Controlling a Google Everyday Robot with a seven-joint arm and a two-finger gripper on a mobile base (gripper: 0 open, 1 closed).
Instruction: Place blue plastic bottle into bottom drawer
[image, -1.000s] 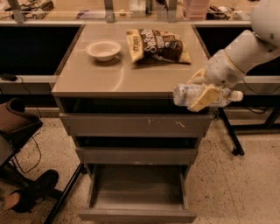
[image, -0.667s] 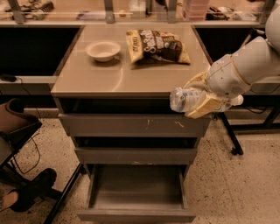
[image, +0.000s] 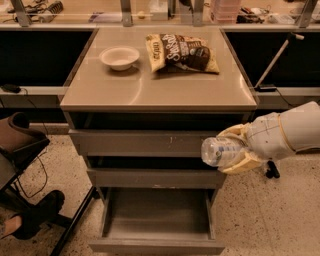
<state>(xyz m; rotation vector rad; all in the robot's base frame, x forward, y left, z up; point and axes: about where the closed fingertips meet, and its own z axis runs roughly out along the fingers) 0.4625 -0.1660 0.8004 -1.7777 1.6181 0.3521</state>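
Observation:
My gripper (image: 239, 148) comes in from the right, level with the top drawer front, and is shut on the blue plastic bottle (image: 220, 151). The bottle lies sideways in the fingers (image: 237, 165), its round end pointing left, in front of the cabinet's right edge. The bottom drawer (image: 157, 217) is pulled open below, its grey interior showing, below and left of the bottle. The bottle's cap is hidden by the fingers.
On the cabinet top stand a white bowl (image: 119, 56) and a brown-yellow snack bag (image: 182, 51). The top drawer (image: 145, 141) and middle drawer (image: 152, 177) stick out slightly. A chair and a shoe (image: 30, 220) are at the left. A pole base (image: 272, 172) stands right of the cabinet.
My gripper has carried the bottle down from the cabinet's top edge to the height of the top drawer, still at the right side.

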